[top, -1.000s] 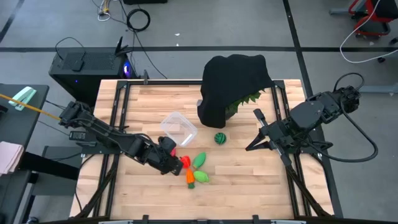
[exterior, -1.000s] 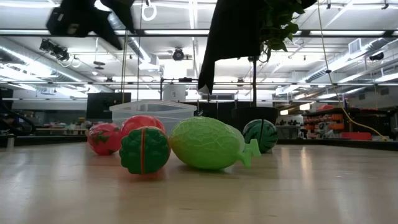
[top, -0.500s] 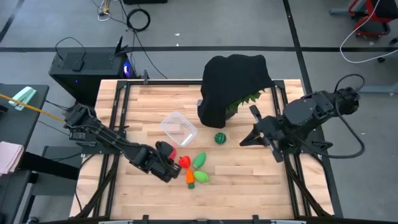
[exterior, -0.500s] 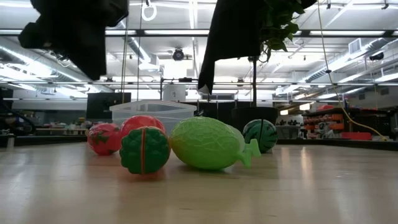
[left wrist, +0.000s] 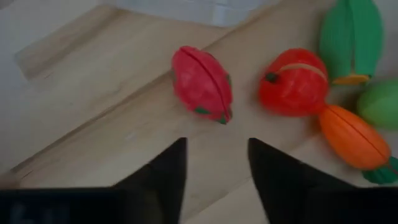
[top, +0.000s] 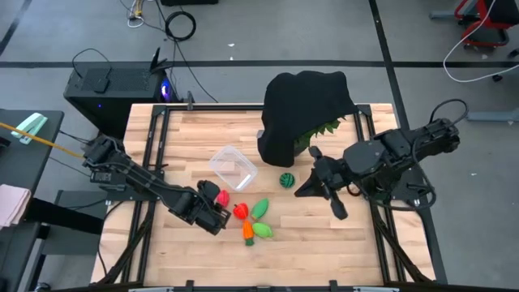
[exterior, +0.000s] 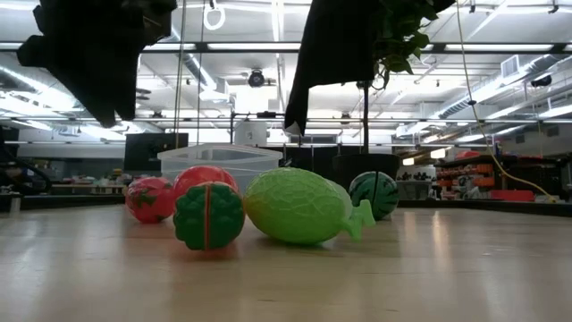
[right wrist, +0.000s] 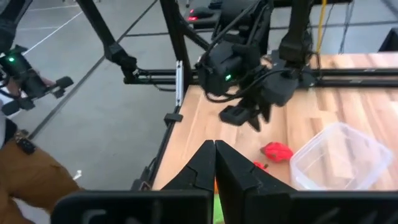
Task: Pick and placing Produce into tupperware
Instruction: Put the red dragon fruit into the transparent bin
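1. High view: left gripper (top: 212, 212) hovers over the table's (top: 324, 235) left half, beside the produce (top: 253, 220); tupperware (top: 233, 167) sits mid-table.
2. Left wrist view: fingers (left wrist: 163, 173) spread above a red toy (left wrist: 201, 83).
3. Right wrist view: right gripper (right wrist: 214, 163) pressed together.

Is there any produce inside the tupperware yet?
No: in the high view the tupperware holds nothing, and the red, green and orange toys all lie on the table beside it.
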Robot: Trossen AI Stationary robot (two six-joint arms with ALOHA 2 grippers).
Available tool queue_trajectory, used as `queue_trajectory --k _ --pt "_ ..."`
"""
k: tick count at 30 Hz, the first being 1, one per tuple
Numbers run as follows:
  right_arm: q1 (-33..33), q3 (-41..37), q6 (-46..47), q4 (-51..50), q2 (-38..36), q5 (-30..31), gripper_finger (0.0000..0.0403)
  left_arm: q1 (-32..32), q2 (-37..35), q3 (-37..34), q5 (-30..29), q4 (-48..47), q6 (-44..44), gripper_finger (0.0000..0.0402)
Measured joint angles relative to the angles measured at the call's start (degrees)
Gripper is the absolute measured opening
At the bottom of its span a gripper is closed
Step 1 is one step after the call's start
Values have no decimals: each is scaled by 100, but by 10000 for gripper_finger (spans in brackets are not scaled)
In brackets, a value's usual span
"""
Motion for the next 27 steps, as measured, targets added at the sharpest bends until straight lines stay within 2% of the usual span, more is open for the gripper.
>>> queue_trajectory --k 6,11,19,27 --pt "-2 0 -25 176 40 -24 40 239 0 0 96 11 -611 300" --pt "-2 0 -98 211 -9 -24 56 448 33 0 109 208 -740 352" --pt "-2 0 -106 233 -73 -24 75 550 374 2 26 453 -820 395" --pt "-2 0 -112 216 -88 -24 80 327 974 2 -268 592 -1576 397"
